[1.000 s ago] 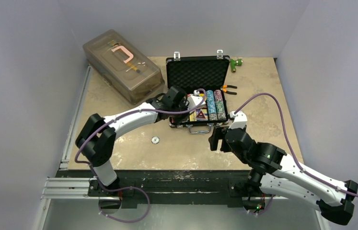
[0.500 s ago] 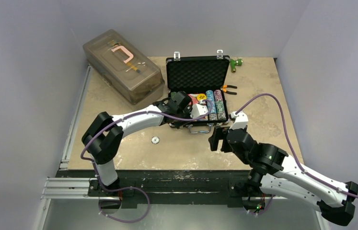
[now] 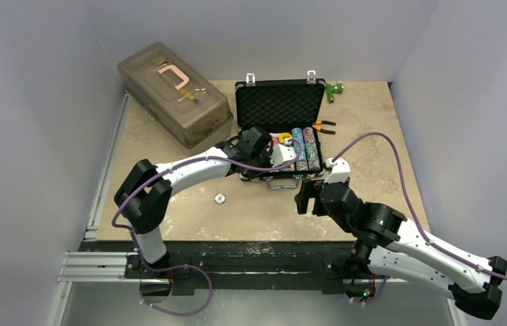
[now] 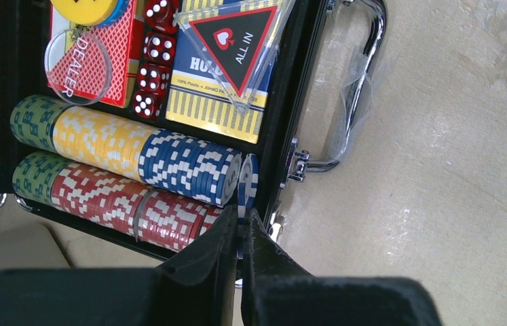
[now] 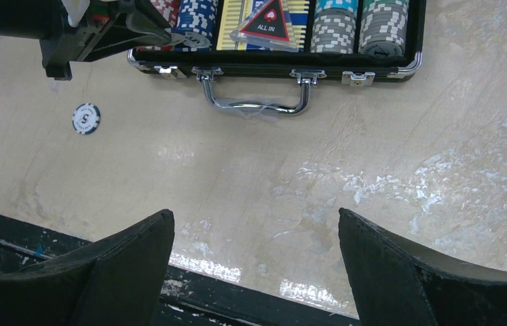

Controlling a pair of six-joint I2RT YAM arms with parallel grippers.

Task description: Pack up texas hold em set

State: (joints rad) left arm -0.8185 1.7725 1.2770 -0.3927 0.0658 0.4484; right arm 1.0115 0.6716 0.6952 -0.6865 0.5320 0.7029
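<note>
A: Left wrist cam, go.
B: Left claw (image 4: 241,221) is nearly closed and pinches a blue chip (image 4: 248,182) on edge. The chip sits right at the claw tips, between the blue chip row (image 4: 189,166) and the front wall of the case (image 4: 284,95). A red chip row (image 4: 101,197) is to the claw's left. Further ahead are red dice (image 4: 152,68), card decks (image 4: 210,102), a "DEALER" disc (image 4: 77,68) and an "ALL IN" triangle (image 4: 237,34). The silver handle (image 4: 358,102) is ahead-right of the claw, over the counter (image 4: 440,170).

A: Right wrist cam?
B: Right claw (image 5: 254,217) is spread wide, holding nothing, above the counter. The case is straight ahead of it, handle facing the claw, clearly apart. A loose chip (image 5: 86,118) lies flat on the counter ahead-left of this claw, outside the case.

A: Top cam?
B: The case lid (image 3: 279,105) stands open beyond both claws, foam showing. A plastic box (image 3: 172,92) is well off to the left claw's far left. Pliers (image 3: 324,126) are just beside the case, beyond the right claw.
</note>
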